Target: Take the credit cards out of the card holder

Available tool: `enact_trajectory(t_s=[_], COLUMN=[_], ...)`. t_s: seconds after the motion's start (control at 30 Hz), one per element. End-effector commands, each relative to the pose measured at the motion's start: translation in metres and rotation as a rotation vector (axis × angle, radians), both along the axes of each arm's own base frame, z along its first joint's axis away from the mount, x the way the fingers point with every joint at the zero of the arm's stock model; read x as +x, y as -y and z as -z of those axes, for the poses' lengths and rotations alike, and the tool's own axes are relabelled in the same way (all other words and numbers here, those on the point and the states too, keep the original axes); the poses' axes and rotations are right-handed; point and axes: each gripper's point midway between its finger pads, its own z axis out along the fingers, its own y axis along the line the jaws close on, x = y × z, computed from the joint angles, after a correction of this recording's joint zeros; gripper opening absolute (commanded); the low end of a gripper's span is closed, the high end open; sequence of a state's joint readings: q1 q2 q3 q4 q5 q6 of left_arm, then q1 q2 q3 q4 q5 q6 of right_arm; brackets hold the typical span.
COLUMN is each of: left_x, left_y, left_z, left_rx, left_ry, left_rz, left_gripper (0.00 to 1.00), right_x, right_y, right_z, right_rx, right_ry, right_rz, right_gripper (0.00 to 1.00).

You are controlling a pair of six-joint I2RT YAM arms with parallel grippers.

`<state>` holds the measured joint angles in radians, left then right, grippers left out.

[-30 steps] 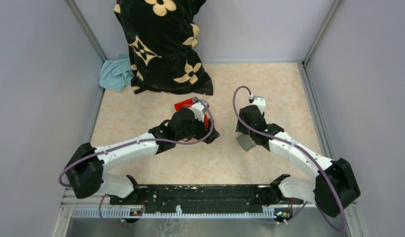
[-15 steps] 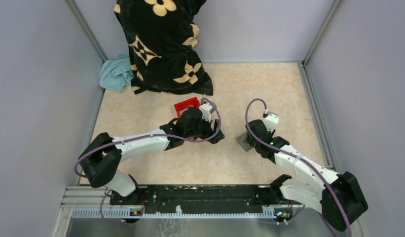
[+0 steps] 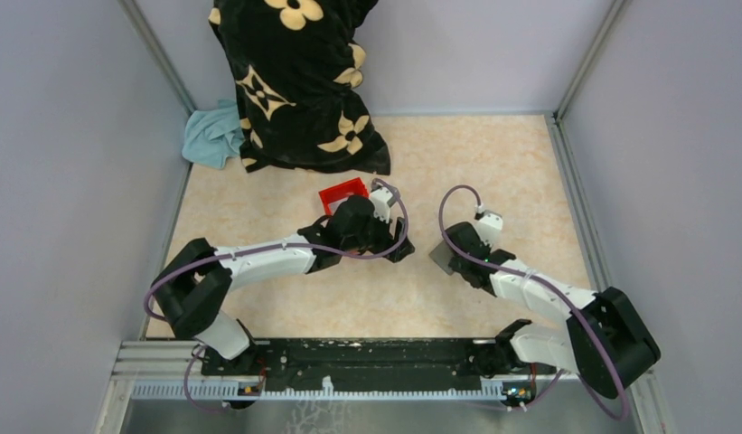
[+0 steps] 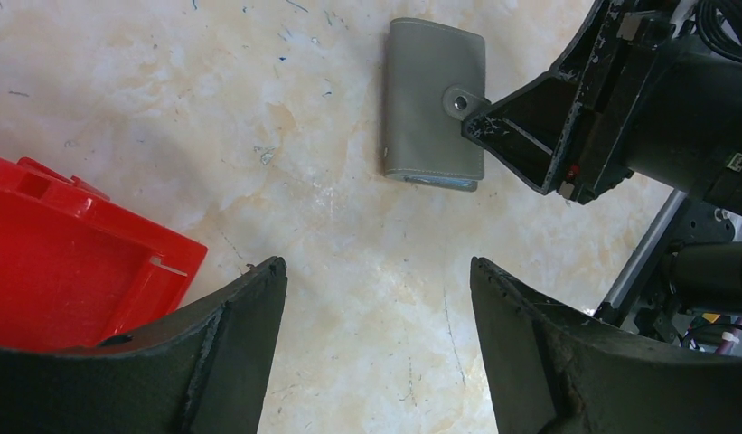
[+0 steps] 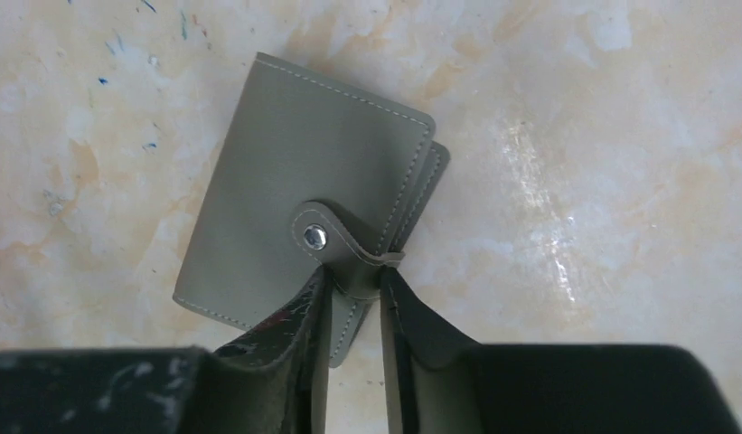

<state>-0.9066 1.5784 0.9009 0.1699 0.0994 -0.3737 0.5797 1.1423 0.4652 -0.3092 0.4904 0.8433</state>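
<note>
The card holder (image 5: 295, 181) is a flat grey folding wallet lying closed on the table, with its snap strap fastened. It also shows in the left wrist view (image 4: 435, 90) and, partly under the right arm, from above (image 3: 442, 258). My right gripper (image 5: 353, 280) has both fingers pressed against the sides of the strap at the wallet's edge. The credit cards are hidden inside the closed holder. My left gripper (image 4: 376, 267) hangs open over bare table to the left of the holder, with nothing between its fingers.
A red bin (image 4: 69, 253) sits just left of the left gripper, also seen from above (image 3: 342, 192). A black floral cloth (image 3: 295, 81) and a teal cloth (image 3: 213, 134) lie at the back left. Grey walls close in the sides.
The right arm drew toward the near side and came down on the card holder, its jaws narrowing onto the strap. The left arm shifted slightly right and stayed open.
</note>
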Motion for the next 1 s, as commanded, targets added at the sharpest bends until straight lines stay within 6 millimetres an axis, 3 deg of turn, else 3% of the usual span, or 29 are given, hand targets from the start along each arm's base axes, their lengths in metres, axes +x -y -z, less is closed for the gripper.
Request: enact_trajectory(t_s=[0.0,0.07,0.17,0.33,0.57,0.67,0.83,0.97], left_x=[0.002,0.001,-0.001,0.006,0.021,0.017,-0.011,-0.018], left_y=[0.001,0.0,-0.003,-0.015,-0.035,-0.044,-0.053,-0.067], left_z=[-0.01,-0.009,-0.007,-0.003,0.005,0.013,0.024,0.032], left_rx=[-0.04,-0.036,-0.032,-0.011,0.034,0.076,0.056,0.079], left_ry=[0.012,0.01,0.005,0.017,-0.008,-0.028,-0.033,-0.049], left_rz=[0.002,0.0,-0.002,-0.072,-0.167,-0.172,-0.073,-0.097], left_gripper=[0.81,0.81,0.81,0.81,0.81,0.81,0.86,0.86], right_x=[-0.004,-0.003,0.002,0.012,0.015,0.015,0.02,0.025], right_y=[-0.004,-0.008,-0.016,-0.041,-0.044,-0.043,-0.049,-0.056], right_z=[0.015,0.017,0.012,-0.015,-0.023,-0.019,-0.015,-0.012], right_rx=[-0.004,0.01,0.026,0.09,0.09,0.078,0.081,0.09], right_ry=[-0.047,-0.046,-0.028,0.07,0.081,0.071,0.068,0.061], right_rz=[-0.013,-0.028,-0.071,-0.212,-0.234,-0.232,-0.243,-0.259], right_gripper=[0.12,0.0,0.0,0.0,0.0,0.0,0.0,0.0])
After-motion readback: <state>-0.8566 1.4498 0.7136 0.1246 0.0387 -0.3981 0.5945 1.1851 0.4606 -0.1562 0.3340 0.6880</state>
